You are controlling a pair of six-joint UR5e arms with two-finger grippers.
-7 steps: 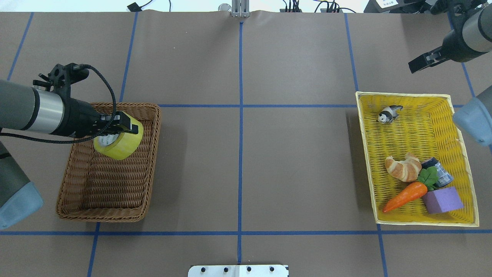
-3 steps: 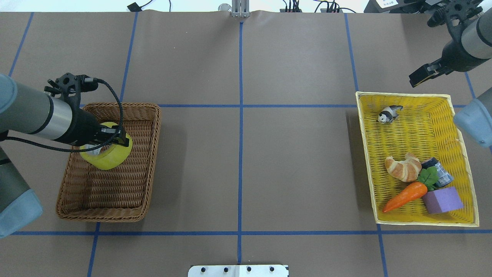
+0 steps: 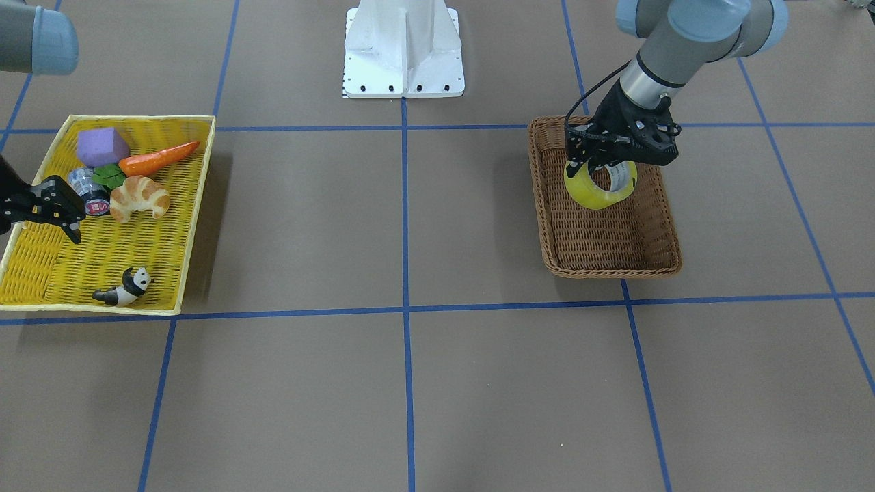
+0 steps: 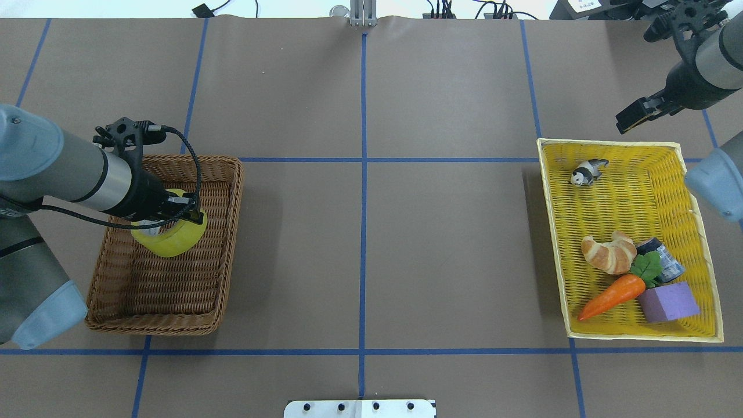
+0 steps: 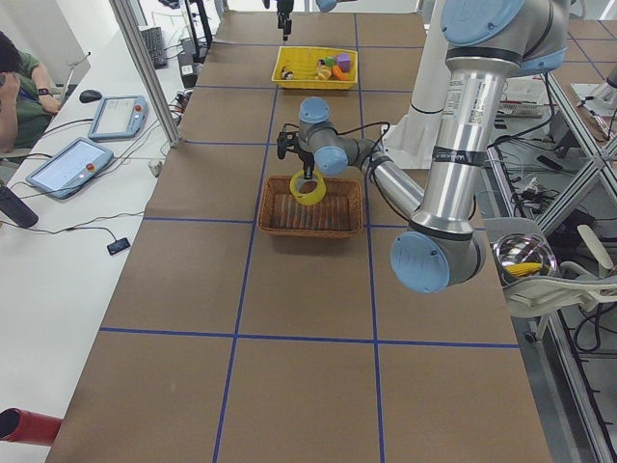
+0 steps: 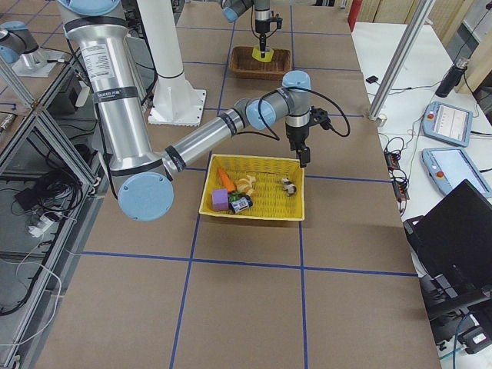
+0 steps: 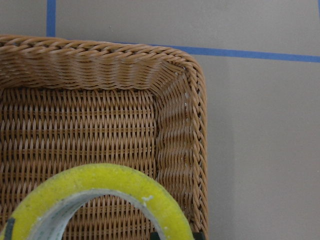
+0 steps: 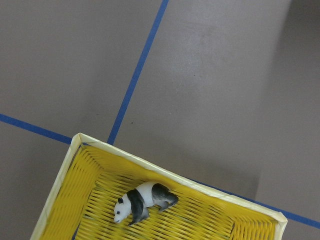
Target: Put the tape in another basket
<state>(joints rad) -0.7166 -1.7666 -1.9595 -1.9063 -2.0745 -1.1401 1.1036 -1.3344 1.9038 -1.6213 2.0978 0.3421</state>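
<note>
You had the left gripper (image 4: pixel 187 212) clamped on the tape (image 4: pixel 169 242). The roll sat tilted inside the upper half of the basket (image 4: pixel 227 249), at the left of the overhead frame. Whether it touched the wicker floor could not be made out. Your right gripper (image 4: pixel 633 114) hung at the upper right, just beyond the yellow tray (image 4: pixel 609 143), near the panda figure (image 4: pixel 587 172). I could not tell whether its fingers were apart or together.

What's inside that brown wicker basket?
Only the yellow tape roll, held by the jaws of the left arm; whether it touches the floor is unclear. The rest of the wicker basket floor looks bare; the patch beneath roll and jaws is covered.
</note>
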